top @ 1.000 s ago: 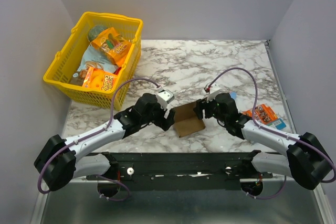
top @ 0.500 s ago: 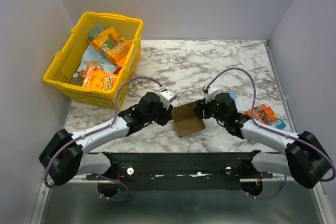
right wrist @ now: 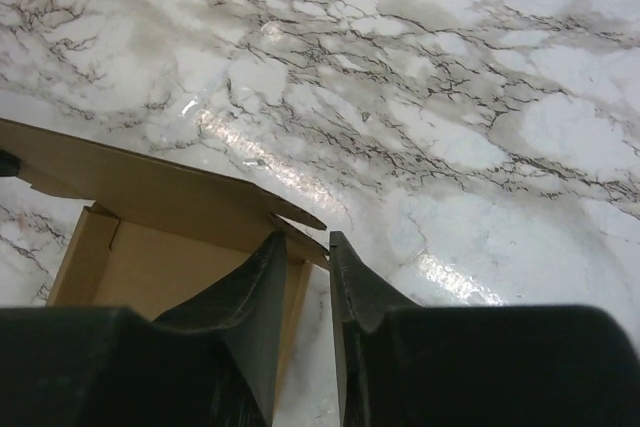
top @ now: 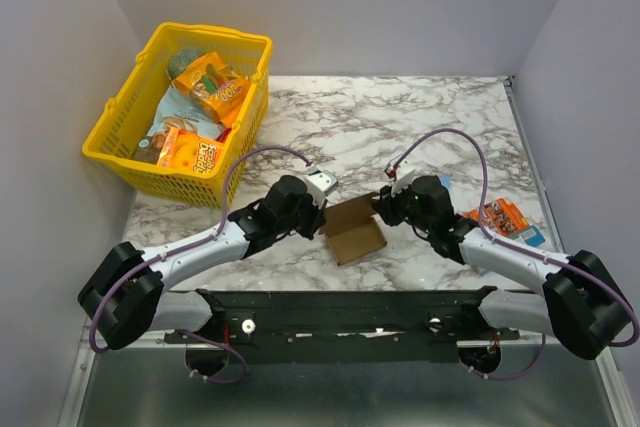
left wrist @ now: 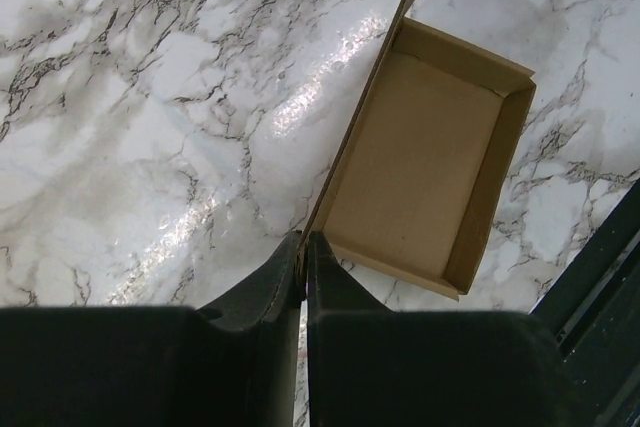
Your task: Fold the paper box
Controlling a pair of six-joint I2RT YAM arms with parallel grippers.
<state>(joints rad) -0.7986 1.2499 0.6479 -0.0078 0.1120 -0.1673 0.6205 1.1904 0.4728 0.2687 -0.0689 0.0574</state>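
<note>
The paper box (top: 355, 232) sits on the marble tabletop (top: 400, 127) between my arms, a half-formed tray. My left tool (left wrist: 303, 247) is pinched to a sliver on the tall side flap's near end. My right tool (right wrist: 303, 247) is nearly closed over a flap corner. It looks like thin card, light and springy at the creases, so I'd grip edges close to the folds. The left wrist view shows the tray's inner walls; overhead hides both pinches.

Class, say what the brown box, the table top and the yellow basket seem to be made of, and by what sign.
The paper box: thin matte brown cardboard, by its creased fold lines. The table top: glossy, marble-veined, with glare; stone or laminate, cannot tell. The basket: probably moulded yellow plastic, by its lattice walls.
</note>
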